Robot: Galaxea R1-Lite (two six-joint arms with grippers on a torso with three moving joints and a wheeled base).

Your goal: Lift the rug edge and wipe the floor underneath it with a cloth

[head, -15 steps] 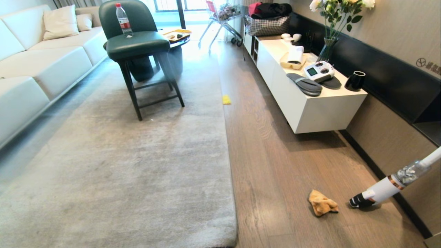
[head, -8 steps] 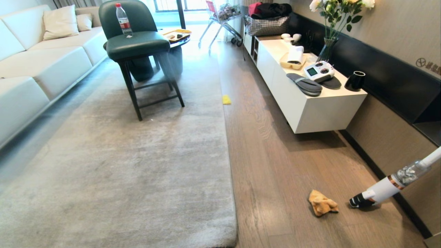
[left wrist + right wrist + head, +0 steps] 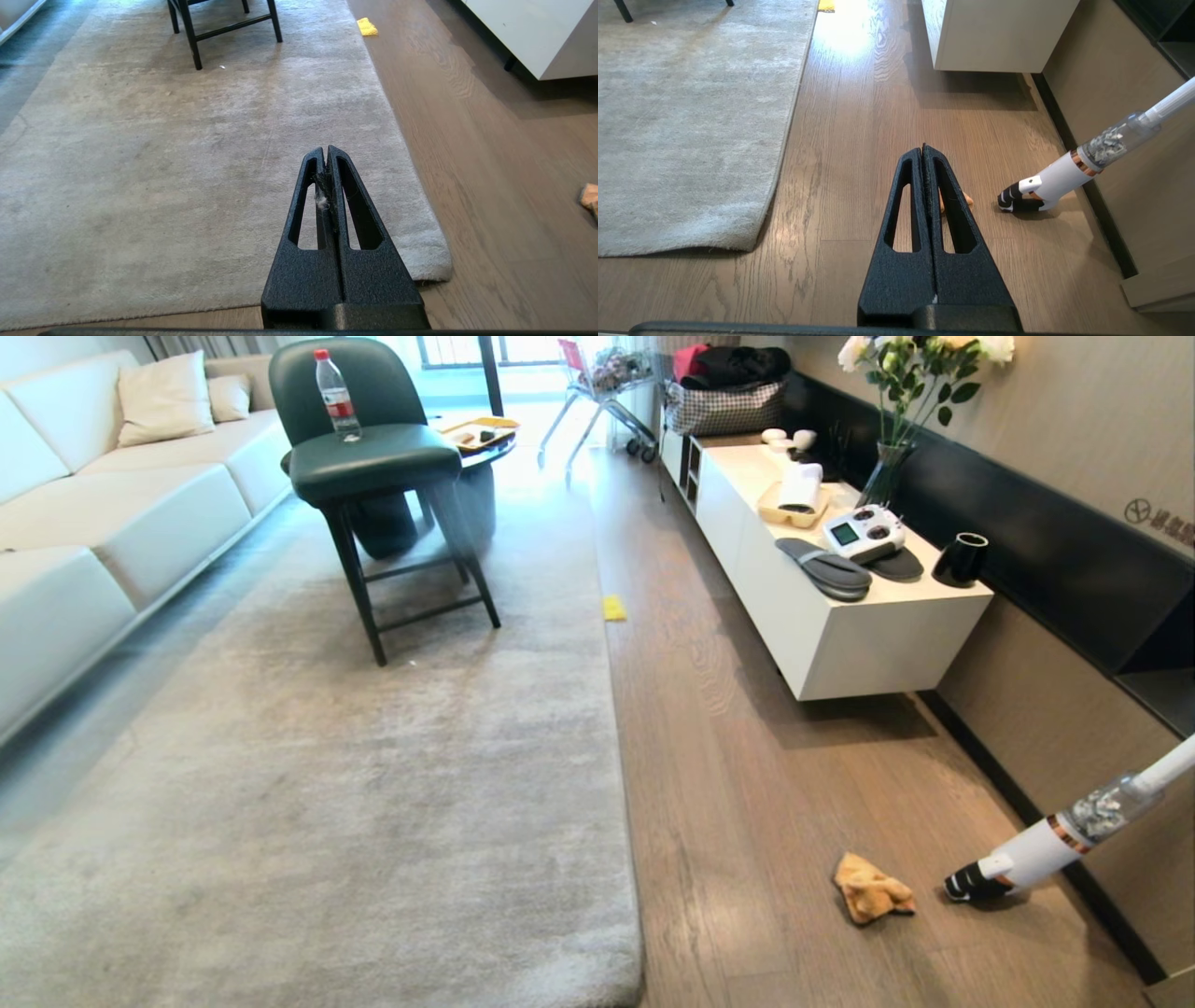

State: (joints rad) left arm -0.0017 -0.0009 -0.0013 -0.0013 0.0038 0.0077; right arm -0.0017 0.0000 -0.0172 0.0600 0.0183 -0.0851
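A large pale grey rug lies flat, and its edge [image 3: 621, 821] runs down the middle of the head view to a rounded near corner [image 3: 437, 266]. Brown wood-grain floor [image 3: 747, 784] lies to its right. The orange-yellow cloth [image 3: 873, 889] sits crumpled on the floor near the wall, apart from the rug. My left gripper [image 3: 325, 150] hangs shut above the rug's near corner with a bit of lint between its fingers. My right gripper [image 3: 922, 148] is shut and empty above bare floor, and it hides most of the cloth [image 3: 968, 199]. Neither arm shows in the head view.
A white stick vacuum [image 3: 1046, 854] leans by the wall just right of the cloth. A white low cabinet [image 3: 840, 616] stands along the right wall. A dark green chair [image 3: 383, 457] stands on the rug and a small yellow sponge [image 3: 613, 608] lies at the rug's far edge. A white sofa [image 3: 84, 523] is left.
The whole head view has shifted very slightly, so the camera moved a little. Nothing in the room has moved.
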